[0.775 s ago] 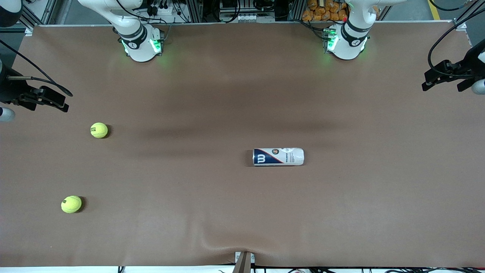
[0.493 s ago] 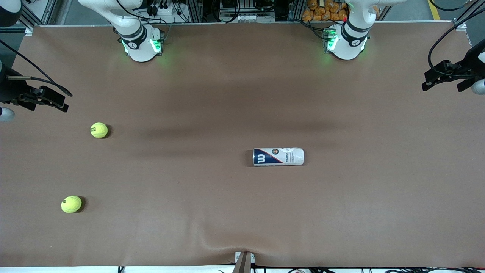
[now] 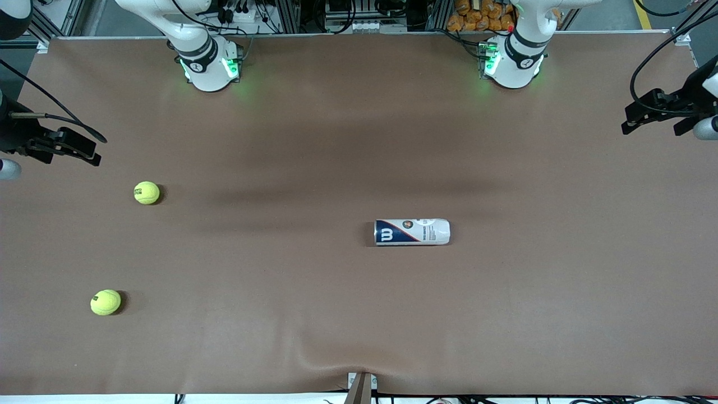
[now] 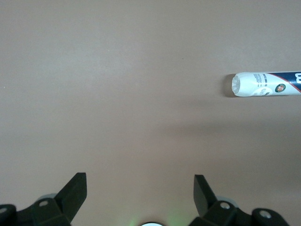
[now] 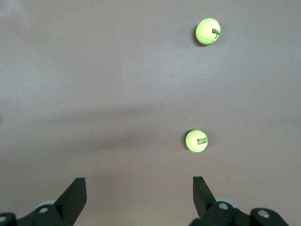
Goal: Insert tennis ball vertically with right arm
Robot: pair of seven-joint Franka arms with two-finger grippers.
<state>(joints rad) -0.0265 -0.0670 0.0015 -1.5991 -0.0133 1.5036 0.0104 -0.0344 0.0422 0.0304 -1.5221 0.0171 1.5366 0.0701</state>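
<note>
— Since nothing is held yet, which ball should the right arm take?

— Start from the front camera: the nearer tennis ball (image 3: 105, 302) lies by the right arm's end of the table (image 3: 280, 336), the farther tennis ball (image 3: 146, 192) lies closer to the bases, and the can (image 3: 412, 232) rests on its side mid-table, well apart from both. I'd judge the farther ball the easier reach.

— And the claws?

— The right gripper (image 3: 84, 152) hangs over the table's edge, fingers spread wide and empty, near that ball but not above it. It should centre over the ball and descend straight. The left gripper (image 3: 636, 115) waits, equally wide and empty, over its own end.

— The can needs standing upright first, I think.
</note>
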